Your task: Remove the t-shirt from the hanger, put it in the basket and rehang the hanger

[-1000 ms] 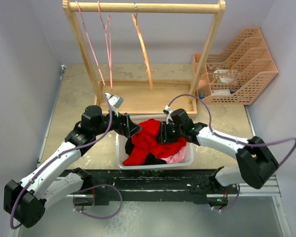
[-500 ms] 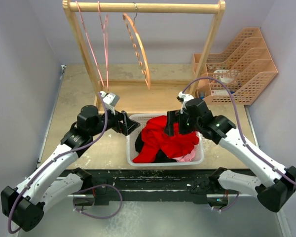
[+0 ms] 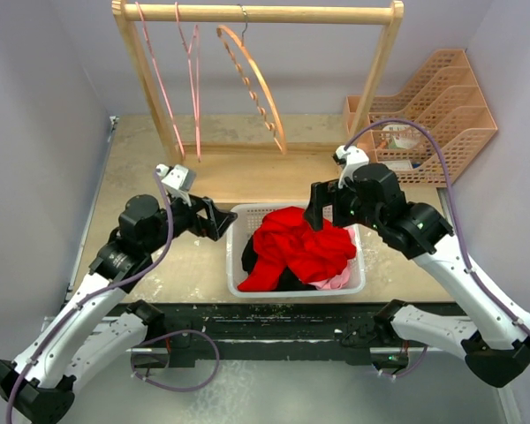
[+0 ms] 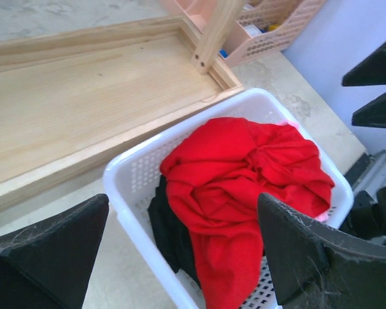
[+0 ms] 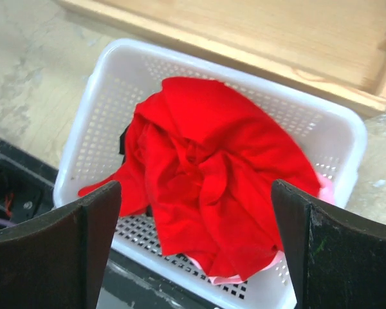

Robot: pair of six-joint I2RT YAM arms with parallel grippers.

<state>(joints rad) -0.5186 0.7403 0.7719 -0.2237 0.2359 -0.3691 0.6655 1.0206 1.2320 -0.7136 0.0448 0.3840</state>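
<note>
The red t-shirt lies crumpled in the white basket, on top of black and pink clothes. It also shows in the left wrist view and the right wrist view. An orange wooden hanger hangs bare on the rack's rail, swung out at a slant. My left gripper is open and empty, left of the basket. My right gripper is open and empty, above the basket's far right corner.
The wooden rack stands behind the basket on a wooden base. Two pink wire hangers hang on its left part. A peach file organiser stands at the back right.
The right gripper has let go of the red t-shirt, and both grippers have drawn back and up, the left to the left, the right to the right. The basket shifted right. The orange hanger swung round.
</note>
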